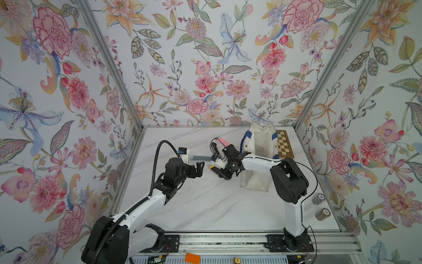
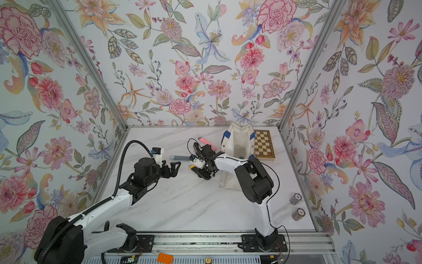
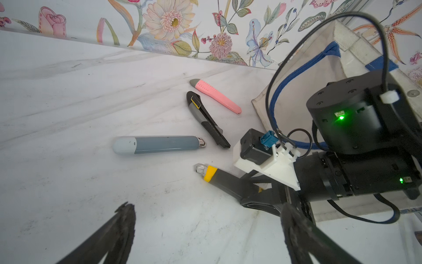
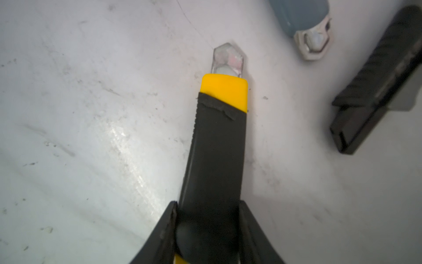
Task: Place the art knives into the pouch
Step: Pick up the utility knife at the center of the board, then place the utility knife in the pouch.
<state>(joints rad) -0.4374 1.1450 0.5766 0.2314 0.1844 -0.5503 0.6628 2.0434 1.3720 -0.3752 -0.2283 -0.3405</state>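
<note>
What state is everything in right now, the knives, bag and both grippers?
left gripper: open, empty
right gripper: shut on yellow-tipped knife
yellow-tipped knife: gripped by its handle
grey-blue knife: lying loose
black knife: lying loose
pink knife: lying loose
pouch: mouth open

White marble-look table (image 1: 205, 205) carries, twd its far right corner, the standing pouch (image 1: 260, 141) w/ a chequered board (image 1: 284, 144) just beside it, mid-table a pink knife (image 3: 217, 97), black-grey knife (image 3: 206, 118), blue-grey knife (image 3: 157, 144) & yellow-tipped black knife (image 3: 211, 173), plus 2 small round stacks (image 1: 318, 198) near the right edge.
</note>
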